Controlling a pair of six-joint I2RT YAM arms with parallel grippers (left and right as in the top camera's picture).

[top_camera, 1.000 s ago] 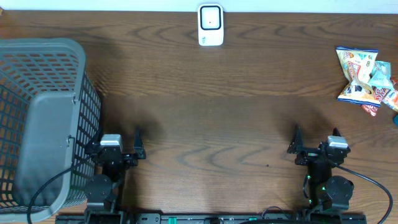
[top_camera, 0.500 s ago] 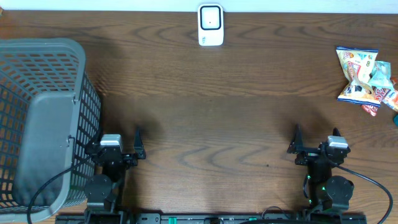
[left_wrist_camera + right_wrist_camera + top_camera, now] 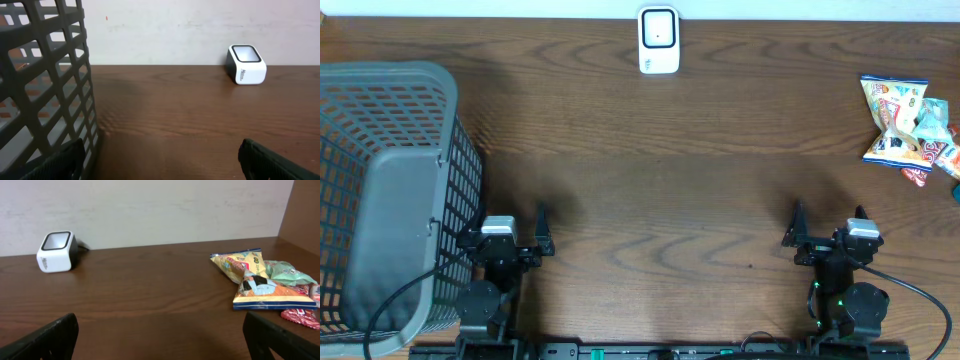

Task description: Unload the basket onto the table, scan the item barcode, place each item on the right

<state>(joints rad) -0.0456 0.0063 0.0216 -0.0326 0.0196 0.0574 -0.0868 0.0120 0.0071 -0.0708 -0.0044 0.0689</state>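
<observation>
Overhead: on the dark wooden table, the snack packets lie at the far right edge, well apart from the right gripper. It and the left gripper are spread wide and empty.

Left wrist: the basket stands close on the left, with the scanner far ahead by the pale wall.

Right wrist: the snack packets lie ahead to the right.
</observation>
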